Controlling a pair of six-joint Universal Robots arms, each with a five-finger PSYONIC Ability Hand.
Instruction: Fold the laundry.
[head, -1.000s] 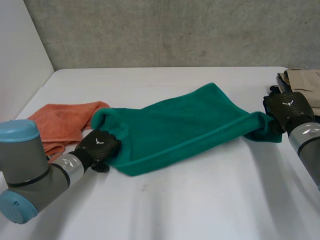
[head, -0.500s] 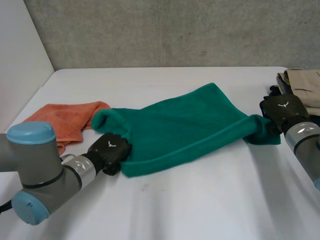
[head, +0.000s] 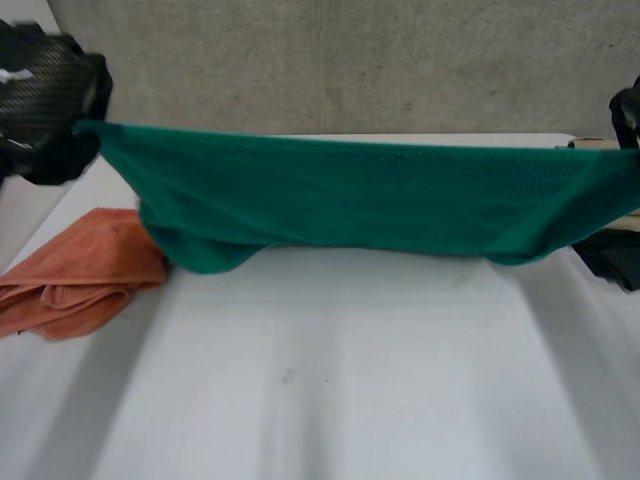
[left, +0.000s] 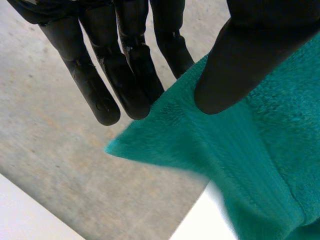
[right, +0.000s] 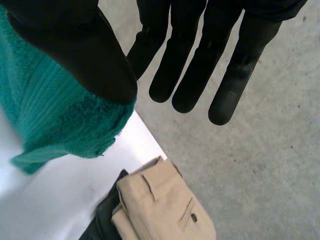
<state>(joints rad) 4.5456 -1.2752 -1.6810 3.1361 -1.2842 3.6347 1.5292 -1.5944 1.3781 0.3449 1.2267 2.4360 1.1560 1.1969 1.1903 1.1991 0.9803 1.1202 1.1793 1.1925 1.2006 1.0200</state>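
A green towel (head: 350, 195) hangs stretched wide in the air above the white table (head: 350, 380), its lower edge sagging close to the tabletop. My left hand (head: 40, 100) is raised at the far left and pinches one top corner of the towel (left: 260, 150) between its thumb (left: 240, 65) and fingers. At the far right, my right hand (head: 628, 110) holds the other top corner (right: 45, 115): its thumb (right: 75, 50) presses the cloth while the fingers (right: 190, 65) stay straight.
An orange towel (head: 80, 275) lies crumpled on the table's left side, below the left hand. Folded beige trousers (right: 160, 205) rest on a black garment (head: 615, 255) at the table's right edge. A grey concrete wall stands behind the table.
Both hands have lifted the green towel off the table and pulled it apart. It now hangs spread between them. The left hand closed on its corner and rose to the upper left.
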